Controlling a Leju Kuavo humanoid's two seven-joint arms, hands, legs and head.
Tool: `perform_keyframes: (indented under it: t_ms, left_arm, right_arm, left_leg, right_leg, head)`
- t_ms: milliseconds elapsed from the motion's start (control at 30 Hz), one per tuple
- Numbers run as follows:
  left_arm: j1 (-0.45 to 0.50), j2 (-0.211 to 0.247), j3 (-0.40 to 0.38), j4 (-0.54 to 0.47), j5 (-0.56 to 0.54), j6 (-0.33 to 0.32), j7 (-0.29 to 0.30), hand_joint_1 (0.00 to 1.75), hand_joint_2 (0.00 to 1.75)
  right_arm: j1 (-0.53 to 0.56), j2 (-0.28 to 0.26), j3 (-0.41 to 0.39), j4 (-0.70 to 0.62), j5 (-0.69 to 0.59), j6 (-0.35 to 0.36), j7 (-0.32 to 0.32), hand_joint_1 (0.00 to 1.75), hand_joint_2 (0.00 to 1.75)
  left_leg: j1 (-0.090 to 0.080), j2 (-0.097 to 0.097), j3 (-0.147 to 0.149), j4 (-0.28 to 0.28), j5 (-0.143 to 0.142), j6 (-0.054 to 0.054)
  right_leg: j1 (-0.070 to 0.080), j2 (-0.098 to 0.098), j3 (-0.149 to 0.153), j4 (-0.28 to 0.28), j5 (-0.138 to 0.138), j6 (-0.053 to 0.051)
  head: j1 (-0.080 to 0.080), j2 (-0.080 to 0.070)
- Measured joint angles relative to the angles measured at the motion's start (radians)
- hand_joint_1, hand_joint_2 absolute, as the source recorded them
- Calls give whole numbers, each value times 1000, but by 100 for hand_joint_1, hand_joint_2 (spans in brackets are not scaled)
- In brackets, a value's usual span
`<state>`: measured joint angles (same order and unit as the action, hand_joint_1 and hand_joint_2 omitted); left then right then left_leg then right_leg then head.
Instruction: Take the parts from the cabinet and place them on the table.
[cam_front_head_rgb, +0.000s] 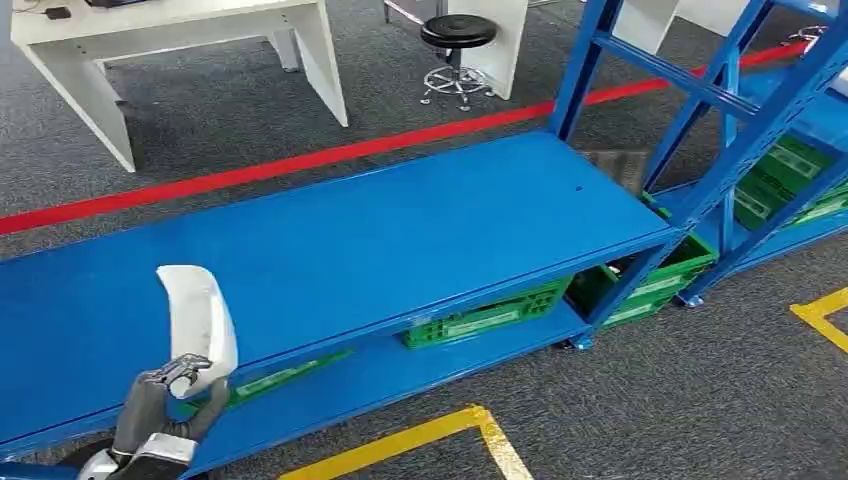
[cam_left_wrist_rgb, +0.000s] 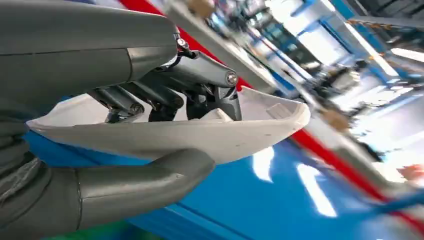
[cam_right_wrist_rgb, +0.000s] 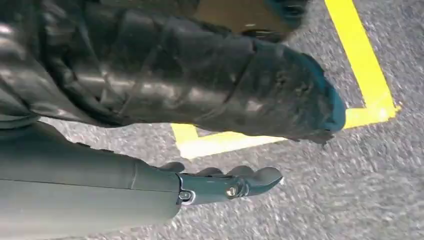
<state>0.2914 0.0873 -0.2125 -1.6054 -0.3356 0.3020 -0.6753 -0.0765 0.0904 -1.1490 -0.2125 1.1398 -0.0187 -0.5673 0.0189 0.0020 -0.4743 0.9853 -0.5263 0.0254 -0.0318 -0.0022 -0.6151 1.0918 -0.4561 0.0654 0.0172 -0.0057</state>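
**Left hand holds a white part above the blue shelf**

The left hand's fingers (cam_left_wrist_rgb: 165, 95) are closed over the inner hollow of a white curved part (cam_left_wrist_rgb: 200, 137), with the thick grey thumb (cam_left_wrist_rgb: 145, 182) pressed along its outer underside, so the shell is pinched between them. In the head view the left hand (cam_front_head_rgb: 165, 400) sits at about seven o'clock in the picture, and the white curved part (cam_front_head_rgb: 200, 315) stands up from it, leaning toward twelve o'clock, its rounded end uppermost.

The right hand (cam_right_wrist_rgb: 220, 185) hangs over grey carpet (cam_right_wrist_rgb: 350, 200); its fingers lie extended and close together, narrow, with nothing in them. A yellow floor line (cam_right_wrist_rgb: 370, 75) bends at a corner beyond it.

Behind the held part, the top of the blue shelf unit (cam_front_head_rgb: 400, 230) runs across the head view from eight o'clock to three o'clock. On the lower shelf, near the centre toward five o'clock, stands a green crate (cam_front_head_rgb: 490, 315), and another green crate (cam_front_head_rgb: 650, 285) sits at about four o'clock. A second blue rack (cam_front_head_rgb: 760, 130) rises at two o'clock, with green crates on it too.

A red floor stripe (cam_front_head_rgb: 300, 165) crosses from nine o'clock to two o'clock. Past it, a white table (cam_front_head_rgb: 180, 40) stands at eleven o'clock and a black stool (cam_front_head_rgb: 458, 50) at twelve o'clock.
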Motion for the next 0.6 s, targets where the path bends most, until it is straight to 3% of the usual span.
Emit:
perform_keyframes:
  t_ms: [33, 67, 100, 133, 233, 267, 333, 367, 400, 433, 467, 533, 567, 600]
  left_arm:
    - [5, -3, -8, -28, 26, -24, -10, 175, 175]
    - [10, -5, -15, -58, 48, -40, -16, 175, 175]
    - [17, -5, -22, -89, 71, -57, -22, 175, 175]
    - [18, -7, -35, -124, 98, -76, -25, 175, 175]
    - [18, -8, -61, -194, 147, -107, -25, 175, 175]
    - [17, -8, -64, -207, 152, -112, -25, 175, 175]
    - [19, -4, -82, -255, 191, -142, -25, 175, 175]
    - [18, -1, -91, -275, 212, -159, -25, 175, 175]
    - [19, 1, -99, -290, 225, -173, -25, 175, 175]
    - [19, 3, -107, -303, 235, -185, -25, 175, 175]
    - [19, 4, -112, -318, 250, -199, -25, 175, 175]
    - [16, 6, -121, -353, 275, -228, -25, 175, 175]
    - [14, 8, -125, -368, 283, -244, -25, 175, 175]
    - [13, 7, -130, -382, 284, -257, -25, 175, 175]
  right_arm:
    - [-1, 0, 0, 0, 0, -1, 0, 0, 0]
    - [-3, 0, 0, 0, -1, -1, -1, 0, 0]
    - [-6, 0, 0, 0, -3, -2, -1, 0, 0]
    - [-3, 0, 0, 0, -4, -3, -1, 0, 0]
    - [2, 0, 0, 0, -9, -5, 0, 0, 0]
    - [1, 0, 0, 0, -10, -6, -1, 0, 0]
    - [-1, 0, 0, 0, -11, -6, 0, 0, 0]
    - [1, 0, 0, 0, -12, -6, 0, 0, 0]
    - [2, 0, 0, 0, -12, -6, 0, 0, 0]
    - [2, 0, 0, 0, -12, -6, 0, 0, 0]
    - [2, 1, 0, 0, -12, -5, 0, 0, 0]
    - [2, 4, 0, 0, -13, -5, 0, 0, 0]
    - [1, 10, 0, 2, -15, -4, 0, 0, 0]
    - [0, 10, 0, 1, -15, -4, 0, 0, 0]
  left_leg:
    - [0, -1, -3, 5, -8, -9]
    - [-7, -1, -8, 21, -15, -19]
    - [-7, -1, -15, 21, -13, -22]
    - [-6, 0, -17, 22, -11, -24]
    - [-1, 0, -15, 35, -29, -34]
    - [-1, 0, -32, 73, -52, -36]
    - [-2, 0, -123, 250, -128, -38]
    - [-3, 0, -164, 320, -145, -36]
    - [-3, 0, -182, 342, -135, -33]
    - [-5, 0, -178, 319, -102, -28]
    - [-7, 0, -158, 262, -56, -21]
    - [-18, -1, -96, 96, 41, 3]
    - [-23, 0, -87, 79, 31, 13]
    - [-24, 0, -80, 55, 28, 11]
  right_leg:
    - [2, 2, 19, -33, -16, 2]
    - [7, 4, 38, -55, -21, -7]
    - [8, 4, 31, -50, -29, -27]
    - [9, 4, 26, -49, -30, -31]
    - [6, 4, 32, -53, -34, -53]
    - [7, 4, 34, -53, -36, -56]
    - [11, 4, 35, -53, -38, -61]
    - [14, 3, 36, -52, -40, -64]
    - [16, 2, 38, -52, -41, -65]
    - [19, 3, 41, -52, -43, -67]
    - [21, 4, 45, -52, -44, -69]
    - [24, 7, 54, -54, -47, -68]
    - [29, 7, 53, -52, -49, -64]
    - [26, 10, 45, -51, -46, -58]
  head:
    - [2, 0]
    - [12, 0]
    - [6, 0]
    - [-2, 0]
    - [-2, 0]
    - [-7, 0]
    - [-21, 0]
    - [-22, 0]
    - [-22, 0]
    - [-23, 0]
    - [-23, 0]
    - [-25, 0]
    - [-22, 0]
    - [-25, 0]
